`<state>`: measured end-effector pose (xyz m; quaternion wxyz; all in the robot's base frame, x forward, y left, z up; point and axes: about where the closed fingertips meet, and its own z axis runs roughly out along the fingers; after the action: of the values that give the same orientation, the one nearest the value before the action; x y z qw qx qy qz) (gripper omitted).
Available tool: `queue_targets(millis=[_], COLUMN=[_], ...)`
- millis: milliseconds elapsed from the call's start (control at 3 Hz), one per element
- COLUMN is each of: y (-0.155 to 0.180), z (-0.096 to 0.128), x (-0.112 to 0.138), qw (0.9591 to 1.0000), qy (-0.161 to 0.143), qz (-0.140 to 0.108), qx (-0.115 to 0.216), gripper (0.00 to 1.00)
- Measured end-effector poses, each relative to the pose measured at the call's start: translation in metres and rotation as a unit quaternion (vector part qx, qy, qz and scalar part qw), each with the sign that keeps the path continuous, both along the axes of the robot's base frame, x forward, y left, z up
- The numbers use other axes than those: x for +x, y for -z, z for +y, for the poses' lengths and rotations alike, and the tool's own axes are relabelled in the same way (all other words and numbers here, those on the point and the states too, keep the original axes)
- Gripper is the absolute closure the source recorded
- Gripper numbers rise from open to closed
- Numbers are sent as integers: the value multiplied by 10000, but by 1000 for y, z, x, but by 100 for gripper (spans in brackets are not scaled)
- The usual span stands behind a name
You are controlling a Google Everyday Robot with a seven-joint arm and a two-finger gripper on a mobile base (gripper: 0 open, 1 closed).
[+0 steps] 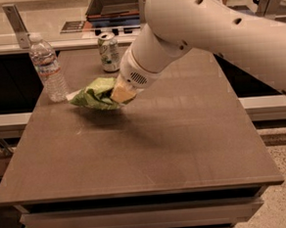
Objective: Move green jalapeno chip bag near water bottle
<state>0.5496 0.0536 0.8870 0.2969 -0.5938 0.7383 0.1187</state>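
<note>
Clamping one end of the green jalapeno chip bag (95,94), your pincer (123,92) is hovering low over the surface (184,147); the bag is stretching away toward the water bottle (48,68), just beside it.

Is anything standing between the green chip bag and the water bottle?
Nothing visible. The gripper holds the green jalapeno chip bag beside the water bottle; the soda can stands behind, off the path.
</note>
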Motion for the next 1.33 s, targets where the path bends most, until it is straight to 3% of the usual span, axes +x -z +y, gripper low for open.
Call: queue_targets(millis=[1000,1333], y=[-2,-3], z=[3,3], x=[-3,-4], qw=[10000,10000], qy=[-29,-38], qz=[-25,-34], qx=[-19,-25], gripper=[13,0])
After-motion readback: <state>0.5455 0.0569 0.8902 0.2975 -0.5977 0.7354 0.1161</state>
